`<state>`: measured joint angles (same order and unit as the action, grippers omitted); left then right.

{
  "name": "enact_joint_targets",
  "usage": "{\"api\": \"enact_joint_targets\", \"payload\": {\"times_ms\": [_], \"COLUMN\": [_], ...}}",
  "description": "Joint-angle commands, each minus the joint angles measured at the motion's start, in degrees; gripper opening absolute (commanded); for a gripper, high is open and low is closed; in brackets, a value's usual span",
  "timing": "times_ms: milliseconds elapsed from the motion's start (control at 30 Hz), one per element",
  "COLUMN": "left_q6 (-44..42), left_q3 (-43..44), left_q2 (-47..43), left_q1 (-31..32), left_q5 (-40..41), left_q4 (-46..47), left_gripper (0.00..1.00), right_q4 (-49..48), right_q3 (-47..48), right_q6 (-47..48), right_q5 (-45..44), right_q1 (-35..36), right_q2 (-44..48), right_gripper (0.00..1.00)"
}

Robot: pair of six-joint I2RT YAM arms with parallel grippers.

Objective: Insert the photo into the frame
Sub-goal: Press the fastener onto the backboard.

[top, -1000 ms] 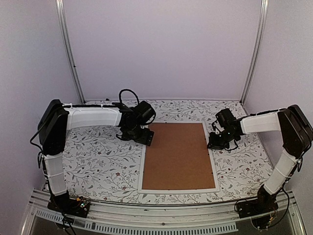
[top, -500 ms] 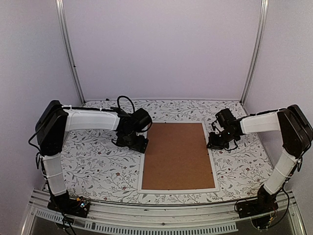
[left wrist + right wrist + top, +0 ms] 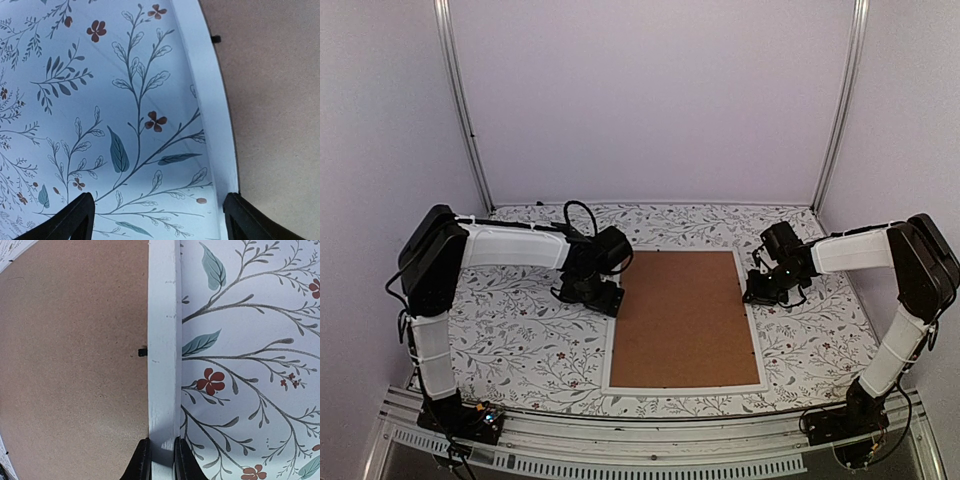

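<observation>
As the left gripper comes down, jaws wide and empty, the frame rim sits just inside 1 finger. The right gripper pinches the opposite rim. With the backing board covering it, we cannot see the photo, so we judge the job nearly done.

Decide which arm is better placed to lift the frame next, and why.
Right, probably: the right end effector pinches the frame border; the left end effector hangs open, gripping nothing.
</observation>
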<state>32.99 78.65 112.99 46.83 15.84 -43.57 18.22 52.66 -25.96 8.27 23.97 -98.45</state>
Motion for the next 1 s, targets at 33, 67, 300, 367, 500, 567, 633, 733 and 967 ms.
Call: {"api": "enact_joint_targets", "payload": {"times_ms": [33,67,300,367,500,567,633,733,967], "left_q6": [0.5,0.6,1.4,1.5,1.9,2.1,2.2,2.4,3.5], "left_q3": [0.7,0.7,0.4,0.7,1.5,2.0,2.6,3.1,4.2], "left_q2": [2.0,2.0,2.6,3.2,4.2,5.0,6.0,7.5,5.4], "left_q1": [0.8,0.9,2.1,2.5,3.7,4.3,4.9,5.8,6.8], "left_q5": [-0.6,-0.7,-1.2,-1.4,-1.7,-1.8,-1.7,-1.7,0.9], "left_q4": [0.8,0.9,1.1,1.1,1.1,1.1,1.1,1.0,0.0], "left_gripper": [0.92,0.92,0.92,0.91,0.91,0.91,0.91,0.91,0.91], "right_q4": [0.8,0.9,0.4,0.5,0.6,0.5,0.4,0.4,0.3], "right_q3": [-2.0,-2.1,-2.3,-2.2,-2.4,-2.5,-2.5,-2.6,-2.7], "right_q6": [-0.6,-0.6,-0.7,-0.7,-0.7,-0.7,-0.8,-0.8,-0.7], "right_q5": [2.4,2.4,2.6,2.6,2.5,2.5,2.6,2.7,2.6], "right_q1": [0.9,0.9,0.9,0.9,0.9,0.9,0.9,0.9,0.9], "right_q2": [-2.2,-2.2,-2.3,-2.3,-2.2,-2.1,-2.1,-2.1,-2.0], "right_gripper": [0.09,0.09,0.09,0.09,0.09,0.09,0.09,0.09,0.09]}}
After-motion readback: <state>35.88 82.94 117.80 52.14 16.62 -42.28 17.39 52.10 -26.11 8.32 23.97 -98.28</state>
